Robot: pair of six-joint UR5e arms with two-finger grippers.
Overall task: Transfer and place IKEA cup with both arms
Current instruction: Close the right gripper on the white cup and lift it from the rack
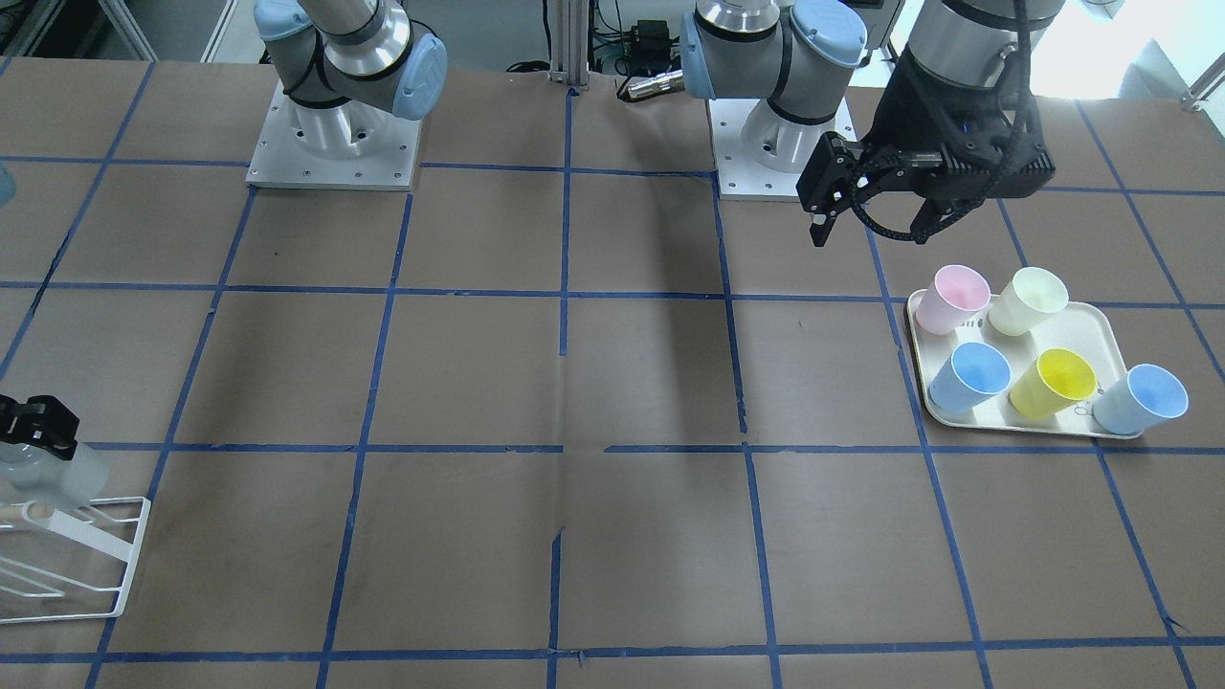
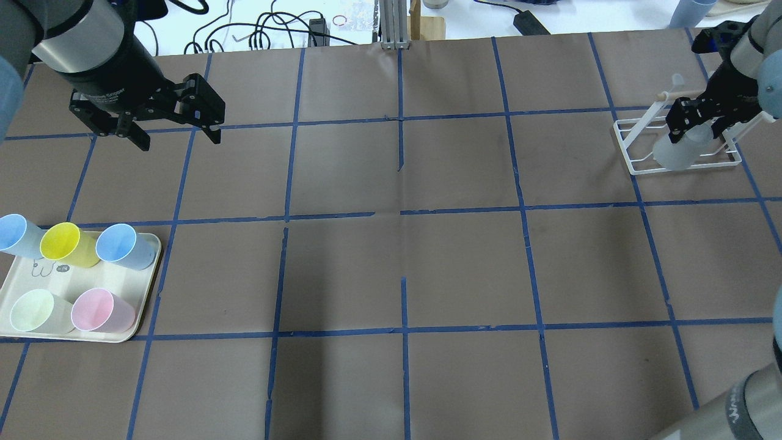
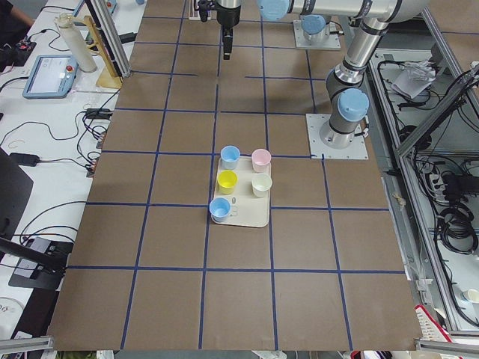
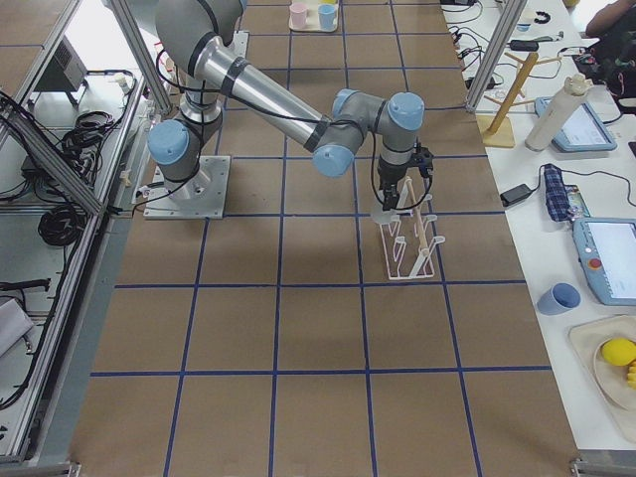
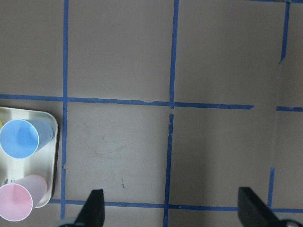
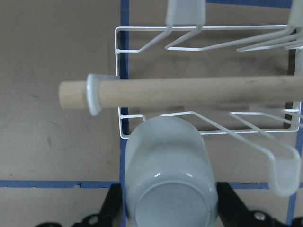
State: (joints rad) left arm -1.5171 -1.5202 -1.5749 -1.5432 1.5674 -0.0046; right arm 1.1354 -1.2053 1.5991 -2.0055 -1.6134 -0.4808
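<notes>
- Brown paper covers the table (image 1: pixel 612 383), gridded in blue tape. Front-facing: my left gripper (image 1: pixel 873 228) hangs with jaws apart, near the tray (image 1: pixel 1101 330) of coloured cups.
- Overhead: far right, my right gripper (image 2: pixel 696 127) is closing on the IKEA cup (image 2: pixel 675 156) at the wire rack (image 2: pixel 623 146).
- Right wrist: the cup is inverted. I judge it light, stiff and slick, so I'd hold across its tapered wall.
</notes>
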